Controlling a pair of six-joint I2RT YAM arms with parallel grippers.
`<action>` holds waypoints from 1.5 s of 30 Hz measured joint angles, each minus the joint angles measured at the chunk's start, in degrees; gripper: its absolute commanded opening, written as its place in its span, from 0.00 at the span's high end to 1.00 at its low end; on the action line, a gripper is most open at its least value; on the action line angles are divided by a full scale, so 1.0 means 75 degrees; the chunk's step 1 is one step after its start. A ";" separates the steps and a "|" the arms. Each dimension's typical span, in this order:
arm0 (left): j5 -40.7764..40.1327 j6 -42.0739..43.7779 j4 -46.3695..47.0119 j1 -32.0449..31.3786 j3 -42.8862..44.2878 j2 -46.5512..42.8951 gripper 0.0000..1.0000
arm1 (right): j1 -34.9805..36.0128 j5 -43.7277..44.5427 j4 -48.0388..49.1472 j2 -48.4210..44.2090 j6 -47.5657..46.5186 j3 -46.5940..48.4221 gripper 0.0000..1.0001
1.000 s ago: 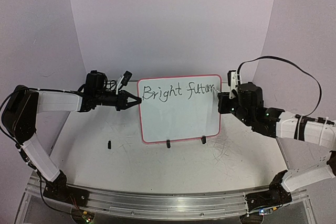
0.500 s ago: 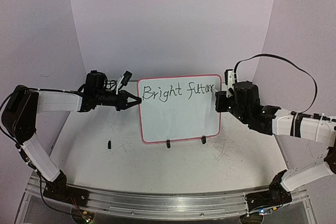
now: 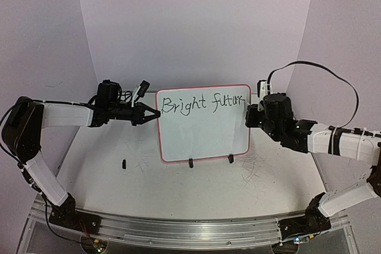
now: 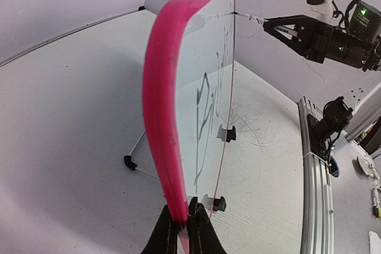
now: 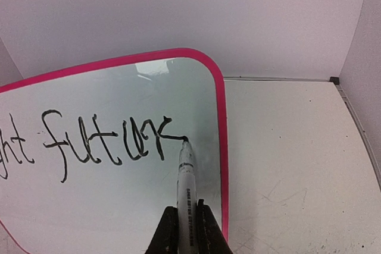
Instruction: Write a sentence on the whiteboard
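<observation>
And the right claw [image 5: 186, 233] is pinched on the marker [image 5: 186, 182], tip touching the whiteboard [image 3: 205, 138] at the end of the sentence [image 5: 110, 141], board standing on the bench [image 3: 149, 176] with the left claw [image 4: 183, 233] clamped on its edge, so I'd say light pressure and a short finish, because the pink frame [image 5: 223, 147] sits just beside!

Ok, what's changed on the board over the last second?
The right gripper, shut on the marker, shifted slightly left, closer to the whiteboard. The last stroke of the sentence seems a touch longer toward the right frame. The left gripper stayed clamped on the board's left edge, and the board itself did not move.
</observation>
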 measured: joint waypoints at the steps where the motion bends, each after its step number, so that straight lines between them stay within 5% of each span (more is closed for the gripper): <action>1: 0.0000 0.0002 0.0000 0.0000 0.0000 0.0000 1.00 | 0.0000 0.0045 -0.0010 0.0000 0.0011 0.0000 1.00; 45: -0.0038 -0.0006 -0.0061 0.0003 0.0000 -0.0009 1.00 | -0.0050 -0.0316 0.0105 0.0061 0.0301 -0.0150 1.00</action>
